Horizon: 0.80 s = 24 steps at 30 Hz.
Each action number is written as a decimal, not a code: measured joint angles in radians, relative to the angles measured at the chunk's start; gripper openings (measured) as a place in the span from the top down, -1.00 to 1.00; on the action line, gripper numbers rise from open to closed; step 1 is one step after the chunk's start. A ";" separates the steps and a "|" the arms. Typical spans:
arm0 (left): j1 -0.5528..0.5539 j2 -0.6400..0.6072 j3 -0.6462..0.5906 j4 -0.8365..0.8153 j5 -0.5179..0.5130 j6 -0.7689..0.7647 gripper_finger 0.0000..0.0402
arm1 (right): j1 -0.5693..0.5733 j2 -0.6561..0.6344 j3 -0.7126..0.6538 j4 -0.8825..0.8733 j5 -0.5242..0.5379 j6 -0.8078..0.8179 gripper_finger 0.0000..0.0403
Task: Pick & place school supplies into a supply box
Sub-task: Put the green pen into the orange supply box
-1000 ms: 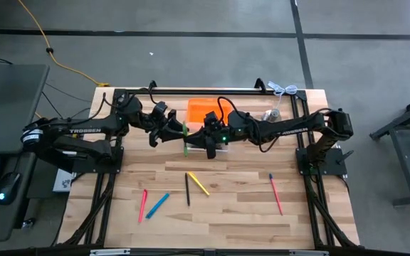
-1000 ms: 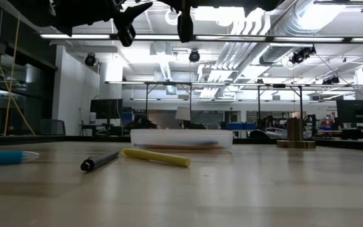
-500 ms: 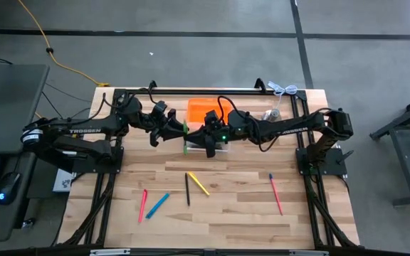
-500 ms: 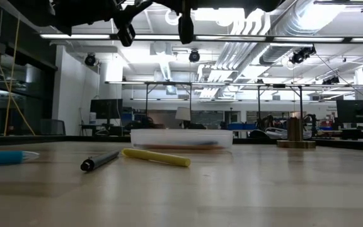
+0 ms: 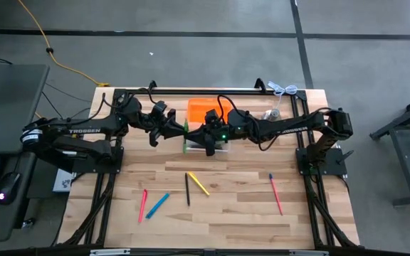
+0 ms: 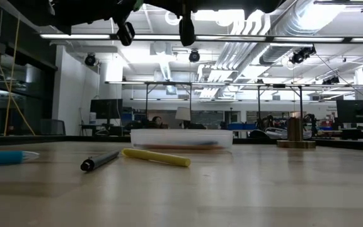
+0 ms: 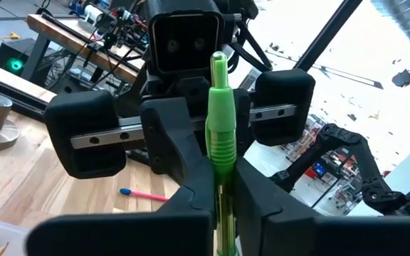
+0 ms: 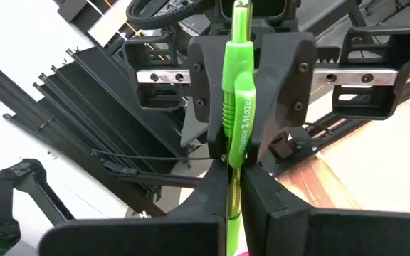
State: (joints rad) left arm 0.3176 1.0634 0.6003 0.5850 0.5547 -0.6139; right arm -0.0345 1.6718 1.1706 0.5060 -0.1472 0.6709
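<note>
We have a green pen [image 7: 217,135] held in the air above the back of the surface [image 5: 226,210], over the left edge of the clear supply box [image 6: 181,137]. It is caught between both arms at once. The right gripper [image 8: 234,167] has its fingers closed on the pen near the printed grip. The left gripper [image 7: 221,206], facing it, has its fingers pressed to the barrel lower down, so the two pairs clamp the same pen from opposite sides.

We judge the pen light, stiff and slick-walled; it should not bend, but it may pivot or slip if pinched near one end. The ribbed grip section looks the surest place to hold, and one pair of fingers should let go before the other arm pulls away.

On the open surface lie a black pen [image 6: 99,161], a yellow marker [image 6: 156,157], a blue marker [image 5: 157,205] and two pink pens [image 5: 143,204] [image 5: 275,193]. An orange piece [image 5: 203,109] and a bell [image 6: 295,133] sit at the back.
</note>
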 joint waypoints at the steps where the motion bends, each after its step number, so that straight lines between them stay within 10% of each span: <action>1: 0.000 0.000 0.000 0.000 0.001 0.000 0.76 | 0.000 0.000 0.000 0.000 0.000 0.000 1.00; 24: 0.001 0.003 0.000 0.034 -0.007 0.005 0.81 | 0.002 -0.002 0.000 0.012 0.025 0.002 0.68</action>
State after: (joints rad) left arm 0.3187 1.0660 0.5999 0.6192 0.5480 -0.6092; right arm -0.0329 1.6699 1.1706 0.5180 -0.1219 0.6727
